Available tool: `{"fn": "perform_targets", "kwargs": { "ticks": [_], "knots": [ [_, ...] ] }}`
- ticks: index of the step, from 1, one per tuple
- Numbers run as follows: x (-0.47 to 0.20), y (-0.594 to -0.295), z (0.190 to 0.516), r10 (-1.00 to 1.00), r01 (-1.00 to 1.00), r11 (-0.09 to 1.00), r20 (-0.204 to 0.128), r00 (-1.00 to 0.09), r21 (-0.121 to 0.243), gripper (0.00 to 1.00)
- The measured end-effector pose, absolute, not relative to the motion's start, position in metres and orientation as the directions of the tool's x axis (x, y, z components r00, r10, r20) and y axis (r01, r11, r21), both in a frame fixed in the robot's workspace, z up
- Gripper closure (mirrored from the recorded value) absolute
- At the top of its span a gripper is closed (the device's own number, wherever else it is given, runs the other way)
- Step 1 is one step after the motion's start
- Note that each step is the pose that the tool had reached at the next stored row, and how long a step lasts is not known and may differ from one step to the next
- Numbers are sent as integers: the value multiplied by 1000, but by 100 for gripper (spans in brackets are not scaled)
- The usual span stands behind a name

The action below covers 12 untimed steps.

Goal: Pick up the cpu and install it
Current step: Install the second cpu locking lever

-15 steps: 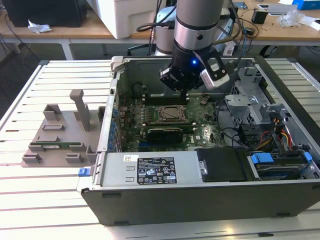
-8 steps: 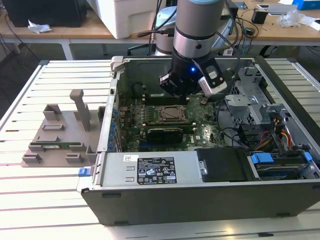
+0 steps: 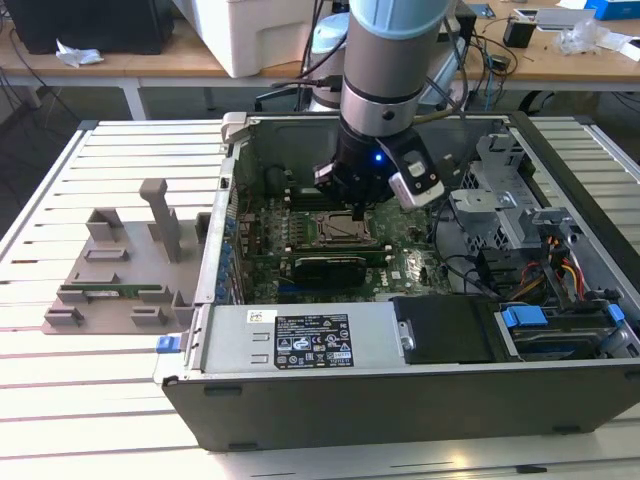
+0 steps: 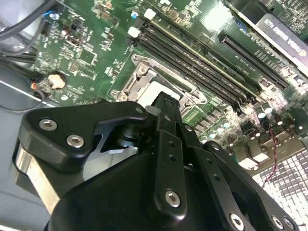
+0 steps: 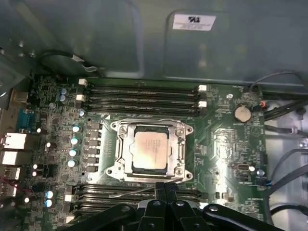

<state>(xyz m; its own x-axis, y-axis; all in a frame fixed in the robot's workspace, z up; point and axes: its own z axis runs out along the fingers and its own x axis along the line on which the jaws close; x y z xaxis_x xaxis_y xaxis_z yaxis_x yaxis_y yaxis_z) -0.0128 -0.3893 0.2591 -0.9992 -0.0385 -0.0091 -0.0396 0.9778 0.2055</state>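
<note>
Here the grey fixture tray stands on the slatted table near its edge at the exterior view's left, with its upright posts bare; I judge it is the place from which the chip was taken. Just beside it, toward the exterior view's right, the open computer case lies on its side, so that the motherboard faces up and the arm can come straight down to it.

In the first wrist view the cpu lies flat inside the socket frame, near the middle of the board, with its silver top up. It looks already seated, and the frame around it is open, not clamped over the chip.

The gripper hangs over the socket, close above it. Its fingers are together and hold nothing; their tips stand just beside the near edge of the frame, apart from the chip.

Rows of memory slots run on both sides of the socket. Further to the exterior view's right, the drive cage and loose cables crowd the case wall, well apart from the socket.
</note>
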Motion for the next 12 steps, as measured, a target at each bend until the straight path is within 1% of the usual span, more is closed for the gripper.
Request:
{"fn": "perform_targets", "kwargs": {
  "ticks": [10,12],
  "knots": [
    [-40,-392,235,-39,-39,978,-8,-999,206,89],
    [-47,-392,227,-39,-39,978,-8,-999,206,89]
  ]
}}
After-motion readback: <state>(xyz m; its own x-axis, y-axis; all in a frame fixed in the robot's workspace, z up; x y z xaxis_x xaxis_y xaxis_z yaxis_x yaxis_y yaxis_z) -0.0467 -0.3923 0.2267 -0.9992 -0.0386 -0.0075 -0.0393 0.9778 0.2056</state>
